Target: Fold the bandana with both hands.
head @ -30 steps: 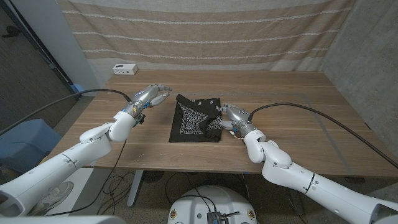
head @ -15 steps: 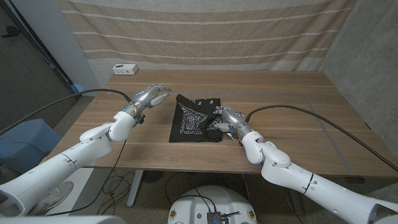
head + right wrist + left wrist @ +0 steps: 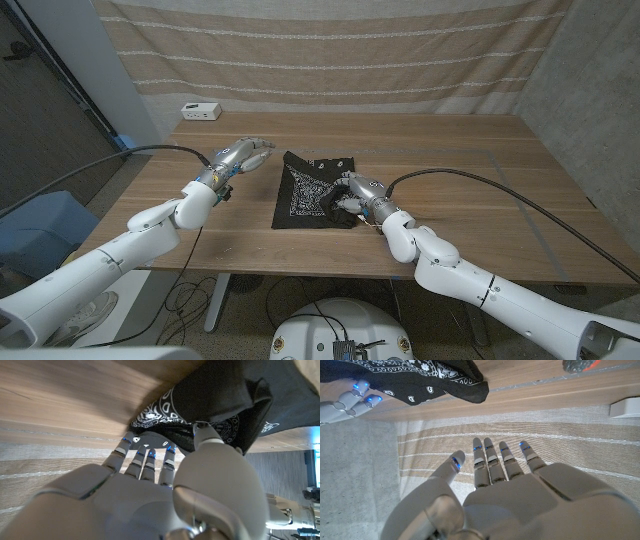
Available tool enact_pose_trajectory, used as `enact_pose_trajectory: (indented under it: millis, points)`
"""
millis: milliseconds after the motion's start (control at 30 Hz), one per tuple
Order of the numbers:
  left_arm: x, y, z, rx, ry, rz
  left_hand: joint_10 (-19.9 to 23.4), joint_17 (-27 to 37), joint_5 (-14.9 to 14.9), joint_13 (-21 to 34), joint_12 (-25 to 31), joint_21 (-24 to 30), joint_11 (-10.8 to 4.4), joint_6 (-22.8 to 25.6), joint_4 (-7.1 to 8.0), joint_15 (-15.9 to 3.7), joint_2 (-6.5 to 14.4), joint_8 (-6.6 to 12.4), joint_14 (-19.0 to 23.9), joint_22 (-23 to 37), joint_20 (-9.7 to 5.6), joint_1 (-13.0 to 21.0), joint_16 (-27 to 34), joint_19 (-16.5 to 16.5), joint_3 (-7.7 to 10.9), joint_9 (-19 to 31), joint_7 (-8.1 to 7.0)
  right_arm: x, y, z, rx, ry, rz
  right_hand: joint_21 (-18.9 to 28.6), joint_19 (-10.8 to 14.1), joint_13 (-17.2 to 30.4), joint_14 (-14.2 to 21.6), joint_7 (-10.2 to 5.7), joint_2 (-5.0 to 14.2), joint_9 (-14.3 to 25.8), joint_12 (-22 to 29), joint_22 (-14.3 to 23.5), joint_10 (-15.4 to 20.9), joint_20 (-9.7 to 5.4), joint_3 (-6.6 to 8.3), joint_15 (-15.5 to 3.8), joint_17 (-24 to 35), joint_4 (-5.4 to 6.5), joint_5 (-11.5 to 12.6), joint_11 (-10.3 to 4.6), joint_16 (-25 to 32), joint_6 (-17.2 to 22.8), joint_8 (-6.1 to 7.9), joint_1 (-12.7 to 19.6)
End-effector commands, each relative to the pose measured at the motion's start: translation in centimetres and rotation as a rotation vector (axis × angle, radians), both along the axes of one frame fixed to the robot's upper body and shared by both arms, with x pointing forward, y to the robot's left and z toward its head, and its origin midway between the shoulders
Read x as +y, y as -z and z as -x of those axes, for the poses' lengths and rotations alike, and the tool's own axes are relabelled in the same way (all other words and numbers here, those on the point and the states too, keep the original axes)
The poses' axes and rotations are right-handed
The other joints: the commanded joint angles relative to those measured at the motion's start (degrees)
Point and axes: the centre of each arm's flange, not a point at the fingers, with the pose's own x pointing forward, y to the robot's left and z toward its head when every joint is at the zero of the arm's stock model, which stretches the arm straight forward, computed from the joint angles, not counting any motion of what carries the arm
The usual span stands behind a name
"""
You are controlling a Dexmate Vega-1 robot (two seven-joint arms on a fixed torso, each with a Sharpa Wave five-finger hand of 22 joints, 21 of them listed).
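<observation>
Black bandana point(image 3: 312, 187) with white paisley print lies partly folded on the wooden desk point(image 3: 470, 180), just left of centre in the head view. Its right edge is bunched and raised.

Right robot hand point(image 3: 356, 190): positioned at the bandana's right edge, centre of the head frame. In the right wrist view its fingers point(image 3: 142, 457) reach onto the cloth and the thumb sits against a raised fold of the fabric point(image 3: 235, 405). Contact with the cloth is evident; whether the fabric is actually pinched between thumb and fingers cannot be determined from these frames.

Left robot hand point(image 3: 243, 154): sits left of the bandana's upper left corner, near it but apart, in the centre-left of the head frame. The left wrist view shows its fingers point(image 3: 492, 460) extended and slightly spread with nothing between them. The same view shows the bandana point(image 3: 420, 380) at the upper left of the frame with the right robot hand's fingertips point(image 3: 355, 397) beside it.

A small white box point(image 3: 201, 111) rests at the desk's far left corner, upper left of the head frame. A striped beige curtain point(image 3: 330, 50) hangs behind the desk.
</observation>
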Motion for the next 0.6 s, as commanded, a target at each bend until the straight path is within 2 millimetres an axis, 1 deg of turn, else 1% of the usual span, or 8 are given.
enact_pose_trajectory:
  millis: [33, 67, 100, 167, 267, 500, 533, 600]
  points:
    - [0.3, 0.0, 0.2, -0.001, -0.005, 0.007, -0.08, 0.17, 0.28, 0.09, -0.09, 0.33, 0.23, -0.11, 0.25, 0.13, -0.34, -0.03, -0.14, 0.24, 0.01, -0.44, 0.21, -0.44, 0.02, 0.12, 0.00, 1.1, 0.5, -1.1, -0.068, -0.016, -0.009, 0.14, 2.30, 0.00, 2.56, -0.02, 1.19, 0.09, 1.44, 0.08, 4.66, -1.03, 0.36, -1.27, 0.08, -0.33, 0.03, -1.35, 1.23, 9.87, 2.69, 3.53]
    - [0.3, 0.0, 0.2, -0.002, -0.005, 0.007, -0.07, 0.17, 0.30, 0.08, -0.09, 0.34, 0.22, -0.15, 0.26, 0.13, -0.35, -0.05, -0.13, 0.24, 0.05, -0.46, 0.21, -0.42, 0.01, 0.12, -0.05, 1.1, 0.5, -1.1, -0.085, -0.016, -0.021, 0.31, 3.20, -0.04, 4.17, 0.21, 2.53, 0.07, 2.14, 0.08, 7.13, -1.44, 0.79, -2.27, 0.22, -0.23, -0.28, -2.75, 2.06, 14.18, 3.75, 4.92]
    - [0.3, 0.0, 0.3, -0.001, -0.006, 0.006, -0.04, 0.17, 0.33, 0.07, -0.07, 0.35, 0.17, -0.13, 0.29, 0.15, -0.35, -0.03, -0.13, 0.24, 0.03, -0.49, 0.22, -0.43, 0.00, 0.12, 0.06, 1.1, 0.6, -1.1, -0.104, -0.019, -0.036, 0.36, 3.53, -0.08, 4.66, 0.54, 3.40, 0.05, 2.39, 0.09, 8.20, -1.95, 1.24, -3.03, 0.32, -0.36, -0.56, -3.61, 2.38, 15.73, 4.01, 6.01]
    - [0.3, 0.0, 0.3, 0.000, -0.006, 0.006, -0.05, 0.16, 0.37, 0.06, -0.07, 0.36, 0.07, -0.14, 0.29, 0.18, -0.35, -0.03, -0.11, 0.24, 0.04, -0.52, 0.22, -0.43, 0.01, 0.13, -0.02, 1.1, 0.5, -1.1, -0.138, -0.032, -0.063, 0.50, 4.36, -0.16, 5.71, 0.99, 4.57, 0.18, 2.91, 0.11, 10.79, -2.58, 1.48, -3.78, 0.61, -0.01, -1.82, -4.44, 3.27, 20.96, 5.23, 7.44]
    - [0.3, 0.0, 0.2, 0.002, -0.004, 0.007, -0.14, 0.16, 0.41, 0.05, -0.10, 0.38, 0.18, -0.18, 0.30, 0.12, -0.35, -0.03, -0.12, 0.24, 0.05, -0.55, 0.23, -0.44, -0.05, 0.13, 0.00, 1.1, 0.6, -0.9, -0.206, -0.048, -0.114, 0.61, 4.88, -0.19, 7.09, 1.83, 5.20, 0.26, 3.50, 0.13, 13.23, -2.84, 1.63, -4.71, 0.85, 0.24, -2.49, -4.91, 4.20, 24.37, 6.10, 8.17]
    - [0.4, -0.1, 0.0, 0.002, -0.005, 0.009, -0.10, 0.18, 0.47, 0.03, -0.07, 0.42, 0.25, -0.23, 0.35, 0.17, -0.35, -0.04, -0.15, 0.25, 0.03, -0.65, 0.25, -0.42, -0.19, 0.13, 0.07, 1.2, 0.4, 0.0, -0.333, -0.113, -0.215, 1.08, 6.26, -0.24, 8.56, 2.28, 5.09, 0.26, 3.97, 0.15, 15.30, -3.05, 1.58, -5.73, 0.96, 0.28, -2.93, -5.29, 5.09, 26.30, 6.42, 8.72]
    - [0.4, -0.1, -0.1, 0.002, -0.004, 0.009, -0.04, 0.18, 0.49, 0.02, -0.05, 0.43, 0.19, -0.25, 0.36, 0.19, -0.34, -0.04, -0.16, 0.25, 0.07, -0.66, 0.25, -0.43, -0.20, 0.13, 0.06, 1.3, 0.4, 0.2, -0.350, -0.127, -0.225, 1.17, 6.49, -0.25, 9.03, 2.29, 5.05, 0.25, 4.00, 0.15, 15.56, -3.00, 1.55, -5.77, 0.99, 0.28, -2.98, -5.65, 5.34, 26.42, 6.38, 8.82]
    - [0.3, -0.2, -0.2, 0.001, -0.003, 0.005, -0.08, 0.19, 0.50, 0.02, -0.06, 0.44, 0.14, -0.23, 0.38, 0.20, -0.33, -0.03, -0.14, 0.25, 0.06, -0.68, 0.27, -0.42, -0.23, 0.14, 0.06, 1.4, 0.3, 0.5, -0.387, -0.152, -0.247, 1.49, 7.35, -0.27, 10.05, 2.17, 5.02, 0.23, 4.03, 0.17, 15.98, -3.21, 1.48, -6.21, 1.07, 0.35, -3.06, -5.57, 5.90, 26.56, 6.25, 8.93]
